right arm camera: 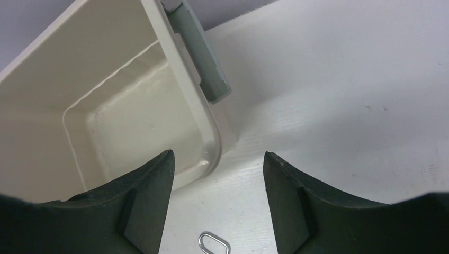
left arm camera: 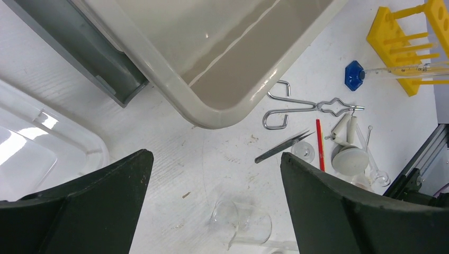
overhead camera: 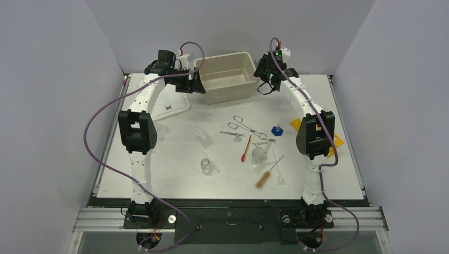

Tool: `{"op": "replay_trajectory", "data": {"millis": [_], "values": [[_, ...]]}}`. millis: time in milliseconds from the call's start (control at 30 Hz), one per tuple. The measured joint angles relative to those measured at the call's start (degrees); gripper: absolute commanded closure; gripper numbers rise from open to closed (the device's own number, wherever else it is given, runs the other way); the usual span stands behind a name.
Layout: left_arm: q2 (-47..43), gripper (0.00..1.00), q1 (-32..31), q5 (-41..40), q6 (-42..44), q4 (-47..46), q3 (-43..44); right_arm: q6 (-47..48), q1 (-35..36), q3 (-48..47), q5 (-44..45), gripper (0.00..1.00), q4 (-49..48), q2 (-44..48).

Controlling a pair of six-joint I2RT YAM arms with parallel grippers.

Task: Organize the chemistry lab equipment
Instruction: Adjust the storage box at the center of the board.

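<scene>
The lab equipment lies loose in the middle of the table: metal forceps [overhead camera: 246,127], tweezers [overhead camera: 233,134], a green-and-red spatula [overhead camera: 247,148], a blue-capped tube [overhead camera: 278,128], a brown-bristled brush [overhead camera: 267,174], a clear beaker [overhead camera: 204,138] on its side and a glass vial [overhead camera: 206,166]. My left gripper [overhead camera: 195,82] hovers open at the beige tub's [overhead camera: 226,76] left end. The left wrist view shows the beaker [left arm camera: 241,222] on the table beneath the left gripper [left arm camera: 214,159], with nothing between its fingers. My right gripper [right arm camera: 218,156] is open and empty over the tub's right corner [right arm camera: 212,153].
A white lid [overhead camera: 174,103] lies left of the tub. A yellow rack [left arm camera: 418,42] stands at the right, partly hidden behind my right arm in the top view. The forceps' loop [right arm camera: 214,244] lies on the table just below my right fingers. Grey walls enclose the table.
</scene>
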State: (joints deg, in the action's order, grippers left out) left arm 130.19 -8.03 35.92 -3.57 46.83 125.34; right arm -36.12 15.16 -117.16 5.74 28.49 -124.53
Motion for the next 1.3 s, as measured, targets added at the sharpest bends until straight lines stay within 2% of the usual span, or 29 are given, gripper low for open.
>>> {"op": "replay_trajectory", "data": {"millis": [233,467,633,900,1300], "values": [[-0.04,0.12,-0.15,-2.16,0.04,-0.42,0.52,0.20,0.37,-2.21,-0.17,0.49,-1.03,-3.02],[2.51,0.16,-0.98,-8.39,1.20,-1.18,3.98,0.46,0.37,0.09,-0.20,0.66,-2.58,-3.78],[3.54,0.17,-1.42,-8.55,2.84,-1.14,4.31,0.00,0.94,4.94,0.07,0.75,-6.82,-1.60],[3.56,0.20,-1.73,-9.14,5.73,-0.28,4.00,-0.57,2.05,13.44,0.31,0.77,-8.33,3.54],[-3.23,0.26,-2.01,-7.10,6.34,-2.51,-11.52,-3.21,4.11,25.73,-0.50,0.85,-6.56,13.03]]}}
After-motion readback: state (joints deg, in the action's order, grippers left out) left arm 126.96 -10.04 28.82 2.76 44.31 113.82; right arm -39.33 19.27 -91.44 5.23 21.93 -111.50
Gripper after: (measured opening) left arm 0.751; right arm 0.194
